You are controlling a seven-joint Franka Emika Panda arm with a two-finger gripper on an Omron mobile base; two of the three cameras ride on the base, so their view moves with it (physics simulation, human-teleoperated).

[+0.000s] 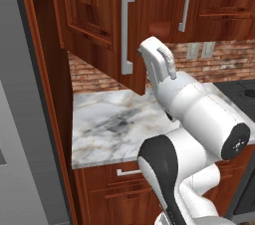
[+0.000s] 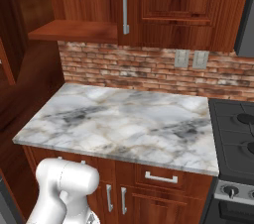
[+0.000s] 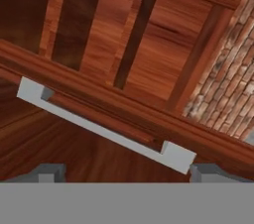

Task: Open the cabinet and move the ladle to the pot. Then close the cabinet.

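Step in hand: closing the cabinet (image 1: 94,15). By my judgement the task is near its end; ladle and pot came before.
Left door: it stands swung out from the cabinet front in the left base view, so it is partly open. Its long silver bar handle (image 1: 127,30) is just beside the end of the arm.
Right door: it looks closed, flat in the cabinet front, with its own handle (image 2: 125,4).
Gripper (image 3: 124,172): the two fingertips (image 3: 47,172) stand far apart in the hand view, so it is wide and holds nothing. The bar handle (image 3: 104,131) lies across, just above the tips, and I cannot tell if it is touched.
Inside of the cabinet: dark wooden boards through the gap; I cannot make out a ladle there.
Counter: a marble countertop (image 2: 124,119) under the cabinet, with a brick wall (image 2: 149,69) behind and the stove (image 2: 235,134) at its right.
Next move: I judge the door must swing shut, so the hand needs a push on the door's outer face toward the cabinet front, until it is closed.
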